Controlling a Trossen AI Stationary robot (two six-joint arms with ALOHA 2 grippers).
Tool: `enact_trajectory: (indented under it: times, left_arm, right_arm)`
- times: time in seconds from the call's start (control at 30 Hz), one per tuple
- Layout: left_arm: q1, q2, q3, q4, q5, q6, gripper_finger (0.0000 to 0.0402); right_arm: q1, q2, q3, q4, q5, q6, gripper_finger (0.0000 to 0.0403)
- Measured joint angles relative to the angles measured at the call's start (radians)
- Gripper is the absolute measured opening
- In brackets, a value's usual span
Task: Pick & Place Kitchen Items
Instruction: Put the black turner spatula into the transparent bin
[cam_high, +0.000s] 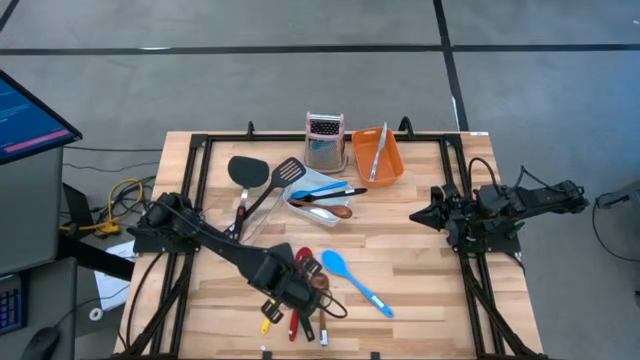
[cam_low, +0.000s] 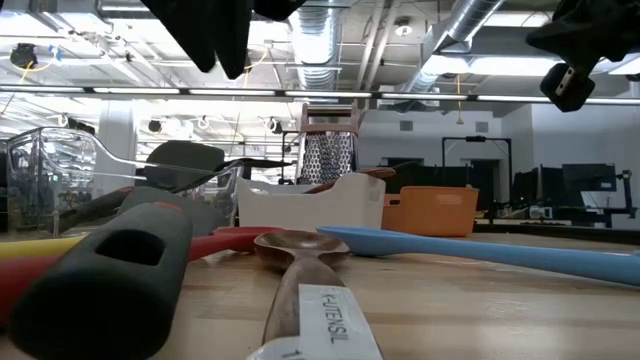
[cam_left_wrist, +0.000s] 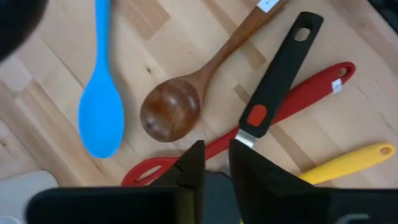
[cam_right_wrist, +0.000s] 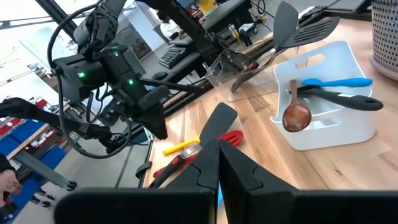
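One wooden spoon (cam_low: 300, 262) with a tag reading "UTENSIL", left gripper (cam_left_wrist: 216, 163) slightly parted above black-handled tool (cam_left_wrist: 278, 73), holding nothing, right gripper (cam_right_wrist: 217, 163) closed, empty.

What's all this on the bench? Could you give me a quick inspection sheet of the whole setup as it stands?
Surface: wooden table, framed by black rails.
Job's things: blue spoon, wooden spoon, red utensil, yellow-handled tool and black-handled tool lie loose at the front; more utensils rest in the white tub and clear tub.
Clutter: box grater; orange tub.
Grippers: left gripper above the front utensils, fingers slightly apart; right gripper waits at the right, shut, empty.
Cables: yellow cable off the table's left.
Surroundings: monitor, grey floor.
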Motion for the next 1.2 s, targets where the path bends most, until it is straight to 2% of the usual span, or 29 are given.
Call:
enact_trajectory:
  times: [0.17, 0.33, 0.43, 0.83, 1.2]
  left_arm:
    - [0.000, 0.000, -0.017, 0.022, 0.004, 0.000, 0.0117]
    - [-0.003, 0.000, -0.092, 0.069, 0.123, 0.000, 0.0172]
    - [-0.017, 0.001, -0.137, 0.125, 0.133, 0.003, 0.0188]
    - [-0.021, 0.009, -0.239, 0.314, 0.111, 0.041, 0.0193]
    - [0.000, 0.008, -0.298, 0.334, 0.157, 0.027, 0.0192]
  right_arm:
    - [0.000, 0.000, 0.000, -0.001, -0.003, 0.000, 0.0000]
    - [0.000, 0.000, 0.000, -0.002, -0.003, -0.003, 0.0000]
    - [0.000, 0.000, 0.000, -0.002, -0.003, -0.002, 0.0000]
    - [0.001, 0.000, 0.000, -0.002, -0.003, 0.034, 0.0000]
    - [0.001, 0.000, 0.001, -0.061, -0.003, 0.026, 0.0000]
